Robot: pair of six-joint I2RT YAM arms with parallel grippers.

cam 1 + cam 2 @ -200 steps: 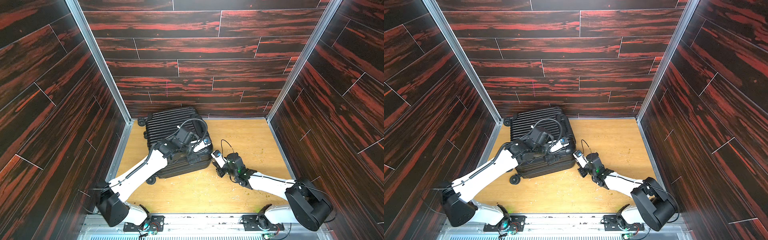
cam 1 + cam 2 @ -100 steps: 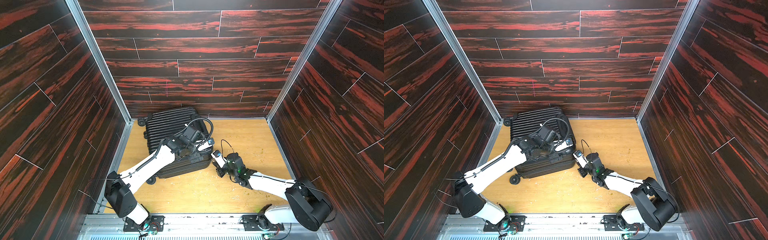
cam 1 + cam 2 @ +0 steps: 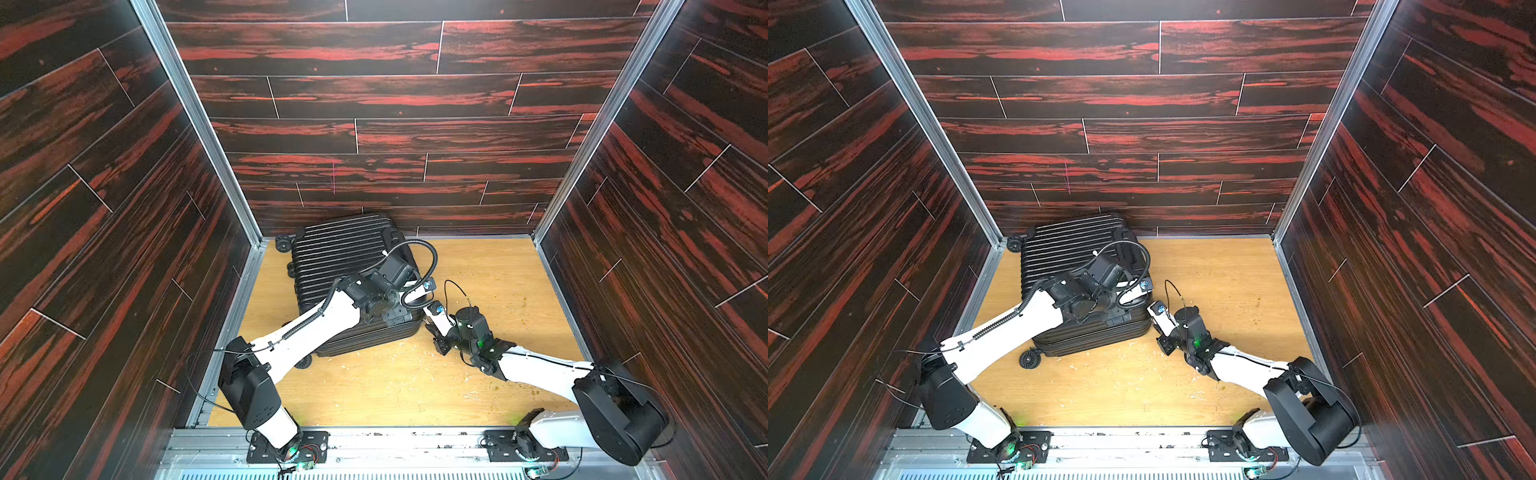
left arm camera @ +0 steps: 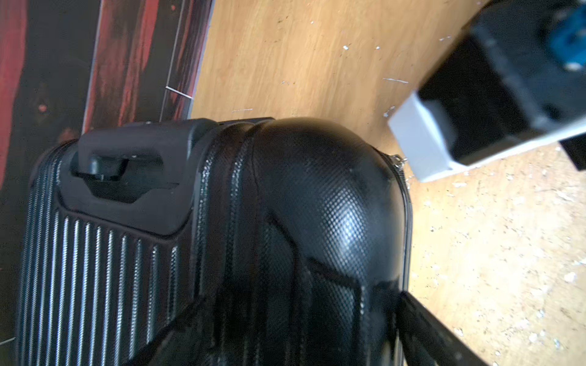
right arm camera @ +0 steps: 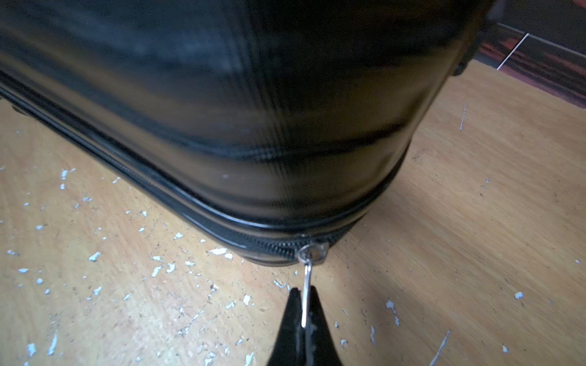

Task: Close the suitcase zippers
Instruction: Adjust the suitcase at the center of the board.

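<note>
The black ribbed suitcase [image 3: 332,257] [image 3: 1059,249] lies flat on the wooden floor near the back left corner. My left gripper [image 3: 415,297] [image 4: 301,332] is open wide over the shell's rounded near-right corner, its fingers [image 4: 428,332] straddling the shell and holding nothing. My right gripper [image 3: 428,330] [image 5: 305,304] sits low on the floor at that corner, shut on the thin metal zipper pull [image 5: 307,279]. The slider [image 5: 312,252] sits on the zippers' track [image 5: 158,187] at the corner's curve. The recessed handle [image 4: 126,177] shows beyond the corner.
Dark red plank walls [image 3: 374,137] close in the back and both sides. The floor [image 3: 478,270] to the right of the case is bare wood with pale flecks. A wheel [image 3: 303,361] juts out at the near left. A metal rail [image 3: 374,440] runs along the front.
My left arm has swung and carried its open gripper rightward across the suitcase top to the near-right corner. The right arm and the suitcase have stayed put.
</note>
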